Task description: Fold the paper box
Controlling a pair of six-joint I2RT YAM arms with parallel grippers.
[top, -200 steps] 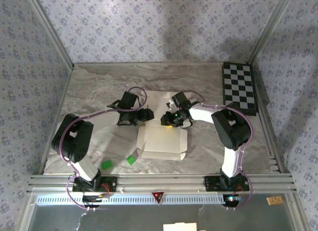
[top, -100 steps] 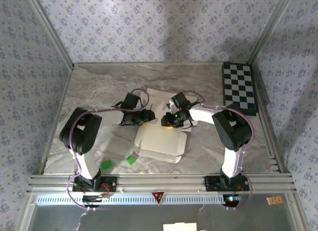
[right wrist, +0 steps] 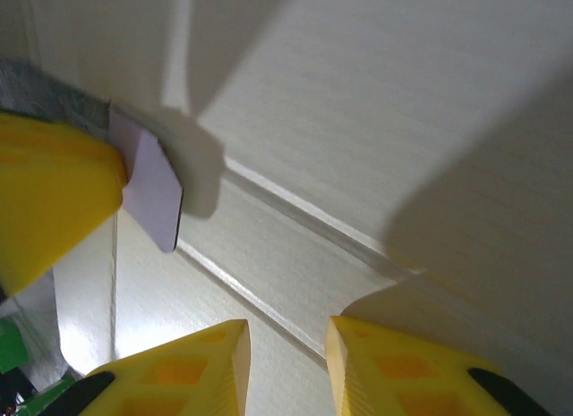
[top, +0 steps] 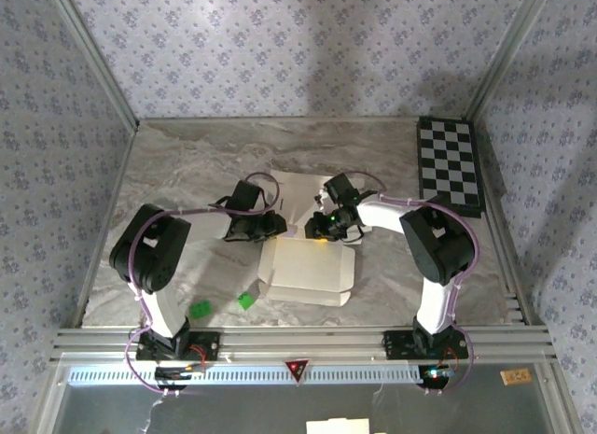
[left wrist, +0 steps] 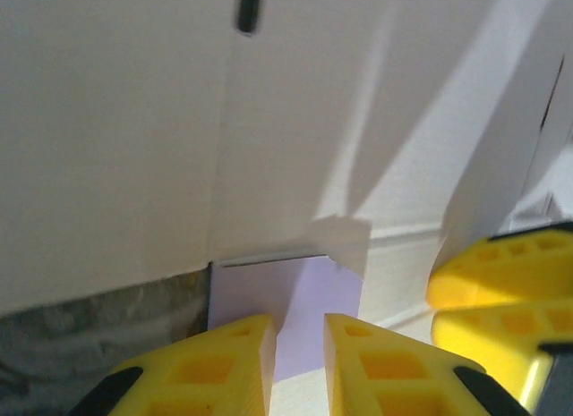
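The marble table (top: 177, 173) carries the paper box (top: 308, 273) just below the centre of the top view. It is a shallow, half-formed tray with one white panel reaching toward the upper middle of the frame. Over the last second the box has turned a little where it lies, and the left arm has lowered the left gripper (top: 278, 227) at the box's upper left corner. Its fingers have drawn in from a wide spread to a narrow gap. In the left wrist view a lilac tab (left wrist: 286, 295) runs down into that gap, but I cannot tell whether it is pinched yet. The right gripper (top: 320, 231) sits at the upper edge of the box, just right of the left one. Its fingers stand slightly apart over a creased panel, and I cannot tell whether they grip anything. This looks like a corner tab being taken for tucking, with the walls not yet locked. As a container, the box has nothing visible inside it. The small green bits (top: 201, 310) lie outside it on the table, toward the lower left.
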